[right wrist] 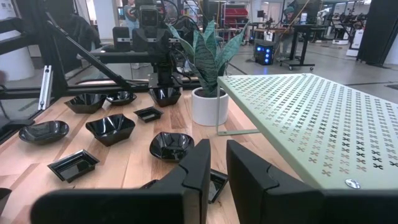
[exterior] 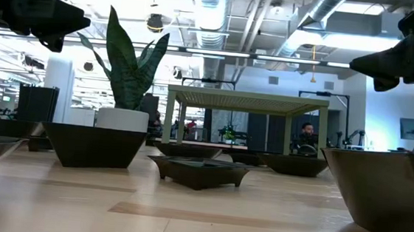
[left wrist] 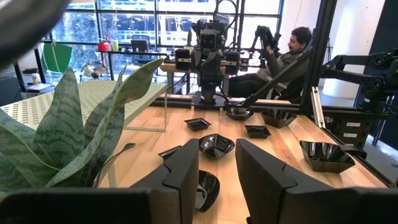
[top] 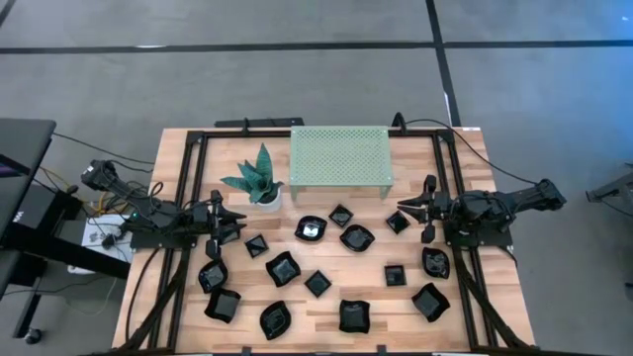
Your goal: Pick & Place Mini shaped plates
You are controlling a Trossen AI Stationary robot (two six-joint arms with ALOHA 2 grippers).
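- My left gripper (top: 235,220) hangs released near the table's (top: 178,158) left edge.
- My right gripper (top: 407,210) hangs released near the right edge.
- Mini shaped plates (top: 357,237) lie between them.

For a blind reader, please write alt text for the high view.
About sixteen black plates lie scattered on a wooden table, before a green shelf and a plant. The left gripper and right gripper hover open at the sides.

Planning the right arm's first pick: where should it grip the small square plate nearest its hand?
Grip the raised rim of the square plate, coming straight down, one finger inside and one outside an edge. It lies flat and low beside the right hand, so side approaches offer nothing to pinch.
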